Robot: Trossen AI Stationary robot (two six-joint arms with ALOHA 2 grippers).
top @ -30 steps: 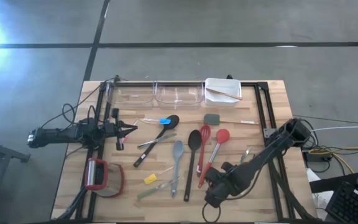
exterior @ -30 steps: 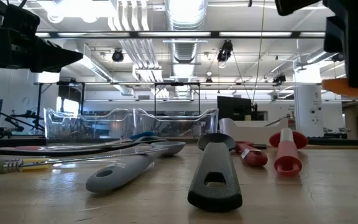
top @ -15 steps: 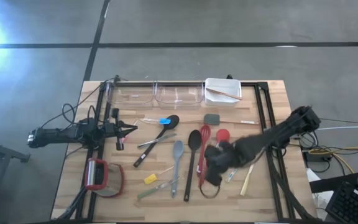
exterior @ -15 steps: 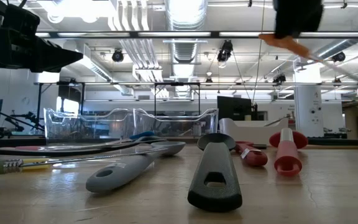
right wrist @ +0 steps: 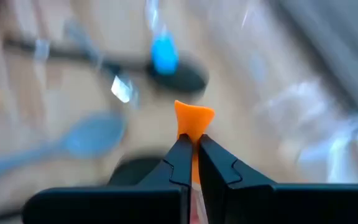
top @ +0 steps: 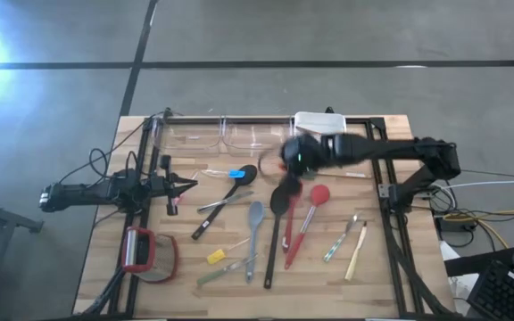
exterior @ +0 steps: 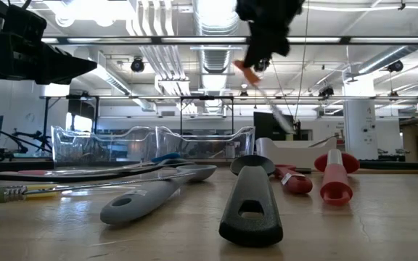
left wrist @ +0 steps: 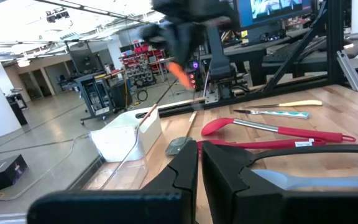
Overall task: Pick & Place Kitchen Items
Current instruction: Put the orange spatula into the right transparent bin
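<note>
The right pincer is clenched on an orange-tipped utensil, carried above the counter near the far clear tubs. To place it well, steady over a tub, lower, then let go. The left pincer, clenched empty, waits at the left.

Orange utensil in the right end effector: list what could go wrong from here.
1. The right end effector pinches only the orange utensil at one end, and the long shaft hangs below in the low view; it may swing or slip out mid-carry.
2. It is passing above the black spoon and red spatula; a drop could land on them and scatter them.
</note>
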